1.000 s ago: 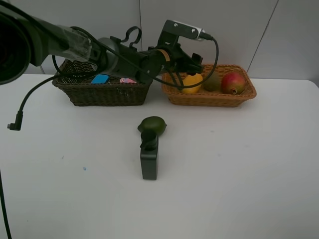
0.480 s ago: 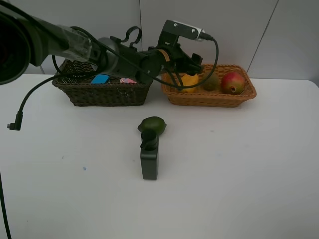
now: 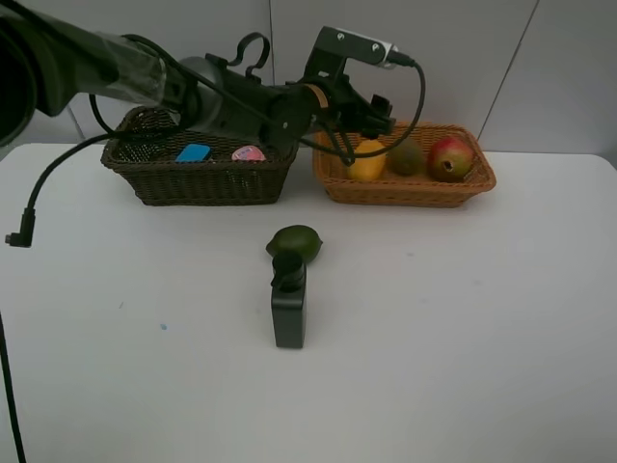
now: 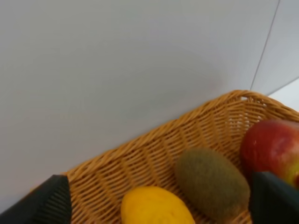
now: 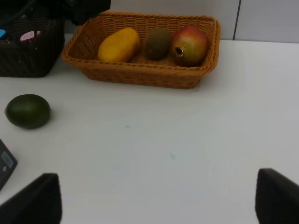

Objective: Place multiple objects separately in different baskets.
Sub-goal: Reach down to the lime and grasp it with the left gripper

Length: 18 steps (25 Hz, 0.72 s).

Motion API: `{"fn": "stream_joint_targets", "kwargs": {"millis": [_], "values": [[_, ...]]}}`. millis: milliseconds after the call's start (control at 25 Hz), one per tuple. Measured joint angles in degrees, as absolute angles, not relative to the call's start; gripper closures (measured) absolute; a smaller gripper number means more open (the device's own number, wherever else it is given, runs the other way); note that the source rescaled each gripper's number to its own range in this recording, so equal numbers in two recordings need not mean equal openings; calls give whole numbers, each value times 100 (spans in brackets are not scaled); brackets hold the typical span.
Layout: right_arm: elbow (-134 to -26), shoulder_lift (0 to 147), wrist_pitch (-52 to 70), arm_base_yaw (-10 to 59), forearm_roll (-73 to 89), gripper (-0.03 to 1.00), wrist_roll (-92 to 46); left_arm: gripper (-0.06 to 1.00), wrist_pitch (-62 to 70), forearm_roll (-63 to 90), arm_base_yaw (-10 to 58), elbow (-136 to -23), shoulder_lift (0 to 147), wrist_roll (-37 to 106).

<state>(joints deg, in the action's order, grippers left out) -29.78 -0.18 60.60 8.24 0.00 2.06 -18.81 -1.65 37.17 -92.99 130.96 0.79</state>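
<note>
My left gripper reaches across over the left end of the orange-tan basket, open and empty. Just below it lies the mango. The left wrist view shows the mango low between my spread fingertips, with the kiwi and pomegranate beside it. The dark basket holds the blue eraser and a pink item. The avocado and dark green bottle lie on the table. My right gripper is open above the table, out of the exterior view.
The two baskets stand side by side along the back wall. A black cable hangs off the left arm over the table's left side. In the right wrist view the avocado lies in front of the dark basket.
The left gripper has lifted a little up and back from the mango, which now lies more exposed in the orange-tan basket. Nothing else has moved.
</note>
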Motion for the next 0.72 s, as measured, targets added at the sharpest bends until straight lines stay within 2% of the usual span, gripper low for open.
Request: {"fn": "stream_joint_targets", "kwargs": {"millis": [720], "values": [[-2978,-18,6060,824,32,-3,206,-5,2086,-38,3717,-9299,11627,148]]}}
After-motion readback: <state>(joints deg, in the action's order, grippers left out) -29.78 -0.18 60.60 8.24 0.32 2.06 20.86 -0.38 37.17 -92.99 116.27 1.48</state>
